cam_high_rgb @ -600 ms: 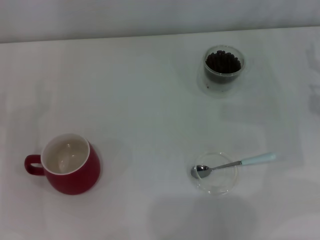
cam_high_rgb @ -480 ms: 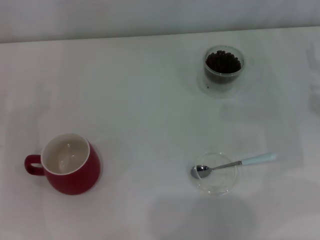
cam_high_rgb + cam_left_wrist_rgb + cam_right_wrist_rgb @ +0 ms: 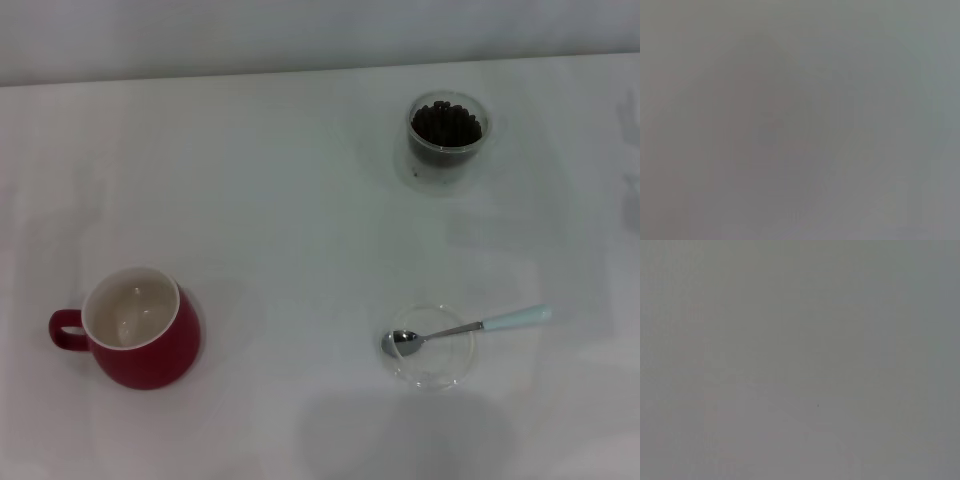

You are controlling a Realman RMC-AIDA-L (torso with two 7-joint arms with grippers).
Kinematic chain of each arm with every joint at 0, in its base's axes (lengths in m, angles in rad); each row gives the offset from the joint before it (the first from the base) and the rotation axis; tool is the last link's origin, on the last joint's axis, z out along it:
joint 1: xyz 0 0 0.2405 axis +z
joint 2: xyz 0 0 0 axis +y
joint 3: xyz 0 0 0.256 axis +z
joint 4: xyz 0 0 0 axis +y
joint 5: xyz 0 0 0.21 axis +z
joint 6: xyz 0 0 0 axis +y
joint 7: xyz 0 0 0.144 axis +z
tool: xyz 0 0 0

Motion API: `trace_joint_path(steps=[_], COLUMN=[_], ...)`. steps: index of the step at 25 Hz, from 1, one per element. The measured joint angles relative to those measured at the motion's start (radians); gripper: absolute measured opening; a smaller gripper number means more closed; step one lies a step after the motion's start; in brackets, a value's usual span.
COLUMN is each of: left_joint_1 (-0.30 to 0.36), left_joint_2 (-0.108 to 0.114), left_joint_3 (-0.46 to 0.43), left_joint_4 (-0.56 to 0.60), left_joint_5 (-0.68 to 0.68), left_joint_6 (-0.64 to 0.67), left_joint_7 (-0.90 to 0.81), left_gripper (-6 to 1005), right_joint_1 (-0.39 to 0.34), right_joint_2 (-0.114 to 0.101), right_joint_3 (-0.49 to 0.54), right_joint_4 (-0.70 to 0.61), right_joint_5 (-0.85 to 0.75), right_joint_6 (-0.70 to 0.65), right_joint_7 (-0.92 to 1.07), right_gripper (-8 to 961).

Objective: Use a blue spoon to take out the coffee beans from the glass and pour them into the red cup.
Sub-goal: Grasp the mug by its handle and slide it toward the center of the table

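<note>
wide bare table (image 3: 280, 200) between red cup (image 3: 140, 330) and glass (image 3: 446, 135); jaws perhaps off-view, state untellable

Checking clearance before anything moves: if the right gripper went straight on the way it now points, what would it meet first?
Cannot tell: the right gripper is in no view, and its wrist view shows only a featureless grey surface, so its heading is unknown.

— What did the robot's body look like: colours, cables, markings?
— Could not tell. No part of it showed in the head view, and both wrist views gave only flat grey.
</note>
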Motion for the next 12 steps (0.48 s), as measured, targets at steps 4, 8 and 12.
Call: trace_joint_path(steps=[4,8,12], left_joint_1=[0.003,0.012,0.028], left_joint_2=[-0.001,-0.005,-0.003], left_joint_3=[0.0,0.0,0.001], left_joint_4=[0.001,0.015,0.044], left_joint_5=[0.0,-0.004,0.002], left_joint_6=[0.001,0.01,0.013], left_joint_7=[-0.003,-0.001,-0.007], left_gripper=[891,890,890], right_joint_1=[-0.001,0.0,0.001], right_joint_2=[0.0,-0.001,-0.001], right_joint_3=[-0.004,-0.007,-0.007], right_joint_4=[0.0,0.0,0.0], right_joint_5=[-0.001,-0.001,-0.001], right_joint_6=[-0.003,-0.003,-0.003], right_joint_7=[-0.001,-0.002,-0.003], right_gripper=[799,799,799])
